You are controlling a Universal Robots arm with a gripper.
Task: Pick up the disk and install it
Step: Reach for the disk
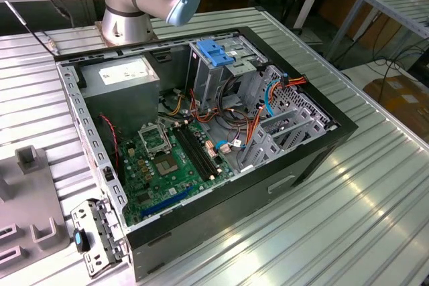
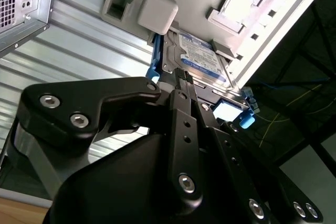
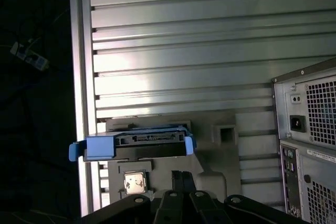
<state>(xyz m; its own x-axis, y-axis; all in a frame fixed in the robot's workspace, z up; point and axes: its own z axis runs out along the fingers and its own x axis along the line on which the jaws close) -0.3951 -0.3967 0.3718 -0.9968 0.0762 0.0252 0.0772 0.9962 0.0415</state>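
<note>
The disk (image 2: 202,56) stands upright on a grey fixture plate (image 2: 126,3) and carries a white-and-blue label and blue side rails. In the first wrist view the disk (image 3: 137,146) shows end-on, blue plastic at both sides, near the table's edge. My gripper (image 2: 181,80) sits just short of the disk's near edge. Its fingers (image 2: 177,106) lie close together with nothing between them. In the first wrist view the gripper (image 3: 182,178) is close in front of the disk.
The open computer case (image 1: 308,159) lies on the ribbed metal table (image 1: 375,219), with a metal cage and blue handle (image 1: 216,53) inside. Its rear panel (image 3: 310,145) is close by. The fixture plate (image 1: 27,192) also carries raised blocks and a small square chip (image 3: 134,182).
</note>
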